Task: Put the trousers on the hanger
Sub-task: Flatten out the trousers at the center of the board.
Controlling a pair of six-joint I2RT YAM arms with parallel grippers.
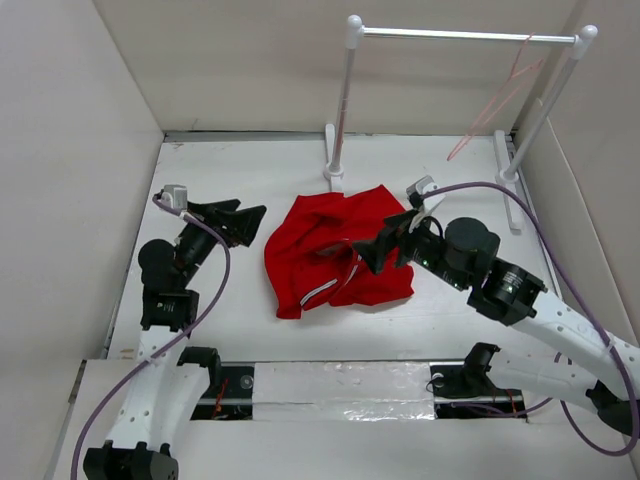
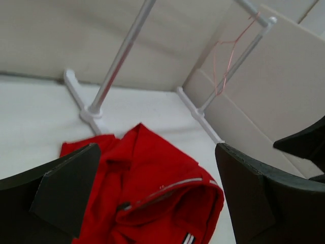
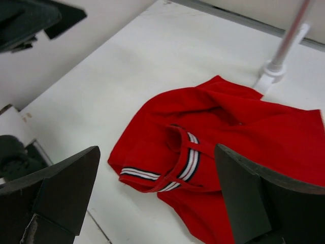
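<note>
Left pincer (image 1: 250,220) and right pincer (image 1: 378,245) gape apart — trousers (image 1: 325,250) crumpled on table (image 1: 225,325).

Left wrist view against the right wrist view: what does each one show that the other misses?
Only the left wrist view shows the hanger hanging at the bar of the rack, with both posts. Only the right wrist view shows the near-left edge of the table and the left gripper from outside. Both show the trousers crumpled beside a rack post, framed by open fingers.
</note>
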